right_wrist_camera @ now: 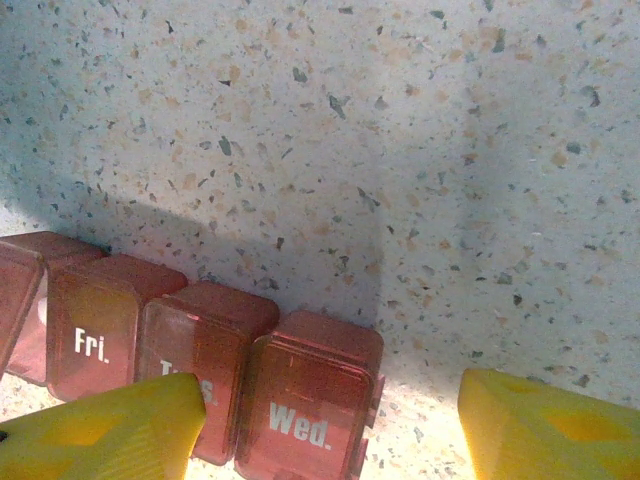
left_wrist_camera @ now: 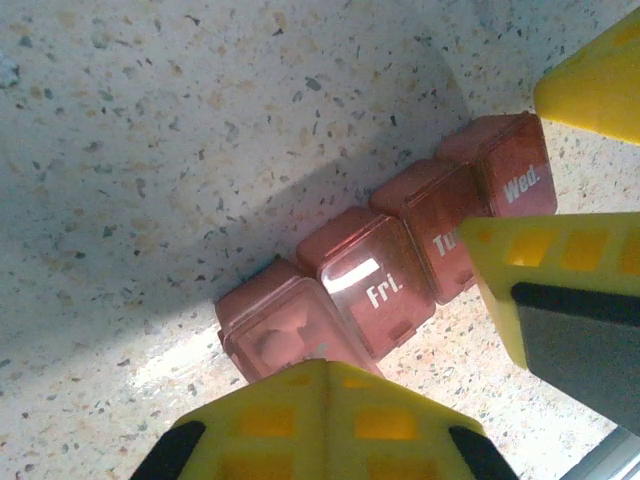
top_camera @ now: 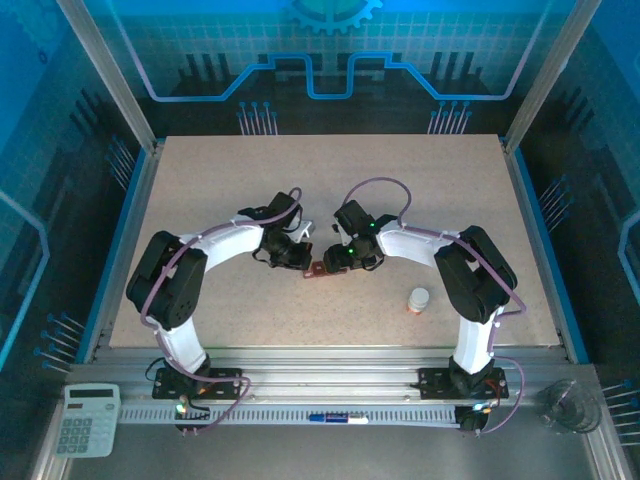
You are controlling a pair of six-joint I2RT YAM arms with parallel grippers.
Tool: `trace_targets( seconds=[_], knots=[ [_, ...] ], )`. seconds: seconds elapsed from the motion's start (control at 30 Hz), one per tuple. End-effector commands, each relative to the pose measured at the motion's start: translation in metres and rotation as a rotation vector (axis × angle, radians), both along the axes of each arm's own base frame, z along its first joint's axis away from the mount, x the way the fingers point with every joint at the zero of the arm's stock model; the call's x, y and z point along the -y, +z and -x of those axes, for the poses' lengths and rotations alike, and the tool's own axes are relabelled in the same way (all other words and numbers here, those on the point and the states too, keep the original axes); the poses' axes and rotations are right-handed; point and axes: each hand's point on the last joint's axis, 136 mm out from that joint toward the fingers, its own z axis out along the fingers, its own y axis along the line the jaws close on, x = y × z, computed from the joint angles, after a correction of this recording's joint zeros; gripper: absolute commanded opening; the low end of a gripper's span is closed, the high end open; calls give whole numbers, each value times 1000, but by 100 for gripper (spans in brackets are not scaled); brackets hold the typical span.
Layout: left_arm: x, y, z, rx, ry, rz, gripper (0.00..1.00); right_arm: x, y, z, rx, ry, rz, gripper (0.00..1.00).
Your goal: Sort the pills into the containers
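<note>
The containers (left_wrist_camera: 375,285) are a reddish-brown strip of four lidded compartments lying flat on the speckled table. All lids look closed but the unlabelled end one, which is partly open; three read Fri., Tues. and Wed. (right_wrist_camera: 315,400). Pale pills (left_wrist_camera: 275,340) show through the lid of the unlabelled end compartment. My left gripper (left_wrist_camera: 325,365) is shut, its yellow tips together right over that end compartment. My right gripper (right_wrist_camera: 330,430) is open around the Wed. end, one finger (right_wrist_camera: 110,430) over the Tues. lid, the other (right_wrist_camera: 550,425) clear of the strip. From above, both grippers meet at the strip (top_camera: 316,269).
A small white bottle (top_camera: 419,299) with an orange band stands on the table in front of the right arm. A calculator (top_camera: 88,418) lies off the table at the near left, and a clear cup (top_camera: 568,405) at the near right.
</note>
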Motion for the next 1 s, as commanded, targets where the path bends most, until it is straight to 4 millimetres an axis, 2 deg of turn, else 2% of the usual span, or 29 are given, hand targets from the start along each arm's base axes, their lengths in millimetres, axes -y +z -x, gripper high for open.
trace_targets(
  seconds=[0.0,0.97],
  knots=[
    [-2,5,10,-5,-12,-7,0,14,-32,11,-67,-15,90,70],
    [-2,-16,21,-48,-22,-46,0,16,-37,13,-80,-17,93,70]
  ],
)
